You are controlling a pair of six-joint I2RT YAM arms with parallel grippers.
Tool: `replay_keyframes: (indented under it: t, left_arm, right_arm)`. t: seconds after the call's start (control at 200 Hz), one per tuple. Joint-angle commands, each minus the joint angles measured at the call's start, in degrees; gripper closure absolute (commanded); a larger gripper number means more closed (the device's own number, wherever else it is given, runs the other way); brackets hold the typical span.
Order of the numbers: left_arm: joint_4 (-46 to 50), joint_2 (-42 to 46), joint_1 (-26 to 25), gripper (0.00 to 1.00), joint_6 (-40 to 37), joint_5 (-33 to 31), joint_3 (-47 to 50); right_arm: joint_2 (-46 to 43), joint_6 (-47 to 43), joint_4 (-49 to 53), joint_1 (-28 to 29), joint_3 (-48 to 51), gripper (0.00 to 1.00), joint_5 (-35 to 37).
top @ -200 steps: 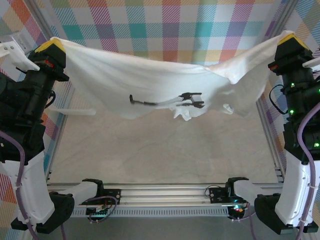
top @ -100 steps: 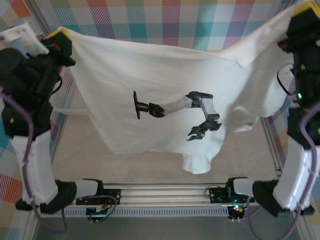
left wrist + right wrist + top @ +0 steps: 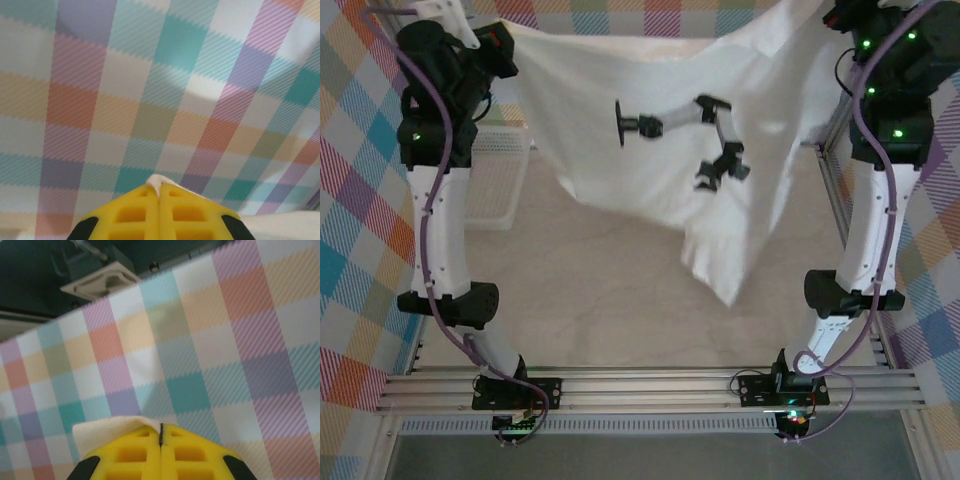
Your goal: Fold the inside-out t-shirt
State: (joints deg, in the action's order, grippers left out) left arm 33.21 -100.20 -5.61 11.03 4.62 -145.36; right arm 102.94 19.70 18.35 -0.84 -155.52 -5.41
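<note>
— White shirt point(image 3: 580, 150): where is it?
— Up in the air, spread wide between the two arms above the table point(image 3: 620, 310). Its top edge runs from one gripper across to the other. A long flap hangs lower toward the right arm's side. I can't tell whether it touches the table.
— And the left gripper point(image 3: 159, 192)?
— Yellow fingers point(image 3: 132, 215) pressed together, with a sliver of white cloth pinched at the tips.
— The right gripper point(image 3: 161, 432)?
— Fingers together too, clamped on a fold of shirt that sticks out on one side.
— Anything on the cloth?
— A dark arm-shaped figure point(image 3: 680, 130) near its middle.
— What else is on the table?
— A white lattice basket point(image 3: 500, 180) at the left side, just beside the left arm.
</note>
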Motion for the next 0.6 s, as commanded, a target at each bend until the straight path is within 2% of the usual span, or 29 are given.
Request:
replay_keyframes:
  t: [0.0, 0.105, 0.155, 0.215, 0.325, 0.425, 0.505, 0.595]
  left_arm:
    - [-3.61, 5.53, 0.84, 1.0, -0.93, 1.19, -1.18]
    - [-3.24, 9.77, 0.86, 1.0, -1.92, 4.21, 7.56]
    - [-4.63, 13.65, 0.84, 1.0, -2.53, 5.76, 17.2]
    - [-8.58, 19.28, 0.86, 1.0, -2.2, 7.55, 31.86]
    - [-16.3, 29.37, 0.78, 1.0, 0.91, 9.17, 59.52]
    - [-22.86, 35.88, 0.57, 1.0, 10.53, 9.44, 81.48]
    - [-27.61, 38.15, 0.11, 1.0, 19.86, 10.49, 96.72]
    - [-29.46, 38.39, -1.49, 1.0, 24.68, 8.32, 108.25]
  right_arm:
    - [-5.45, 5.31, -7.47, -1.83, -2.32, 1.0, -4.63]
    - [-8.96, 6.42, -1.78, -2.58, 3.38, 1.0, -9.88]
    - [-12.37, 6.22, 2.12, -2.62, 10.59, 1.0, -12.45]
    - [-18.43, 6.46, 4.6, -2.59, 25.05, 1.0, -15.26]
    - [-31.79, 10.19, 0.33, -2.55, 60.97, 1.0, -16.35]
    - [-41.35, 12.53, -2.7, -2.55, 87.82, 1.0, -15.41]
    - [-46.2, 13.63, -4.3, -2.58, 103.17, 1.0, -14.83]
    - [-48.79, 14.04, -4.48, -2.59, 113.73, 1.0, -12.82]
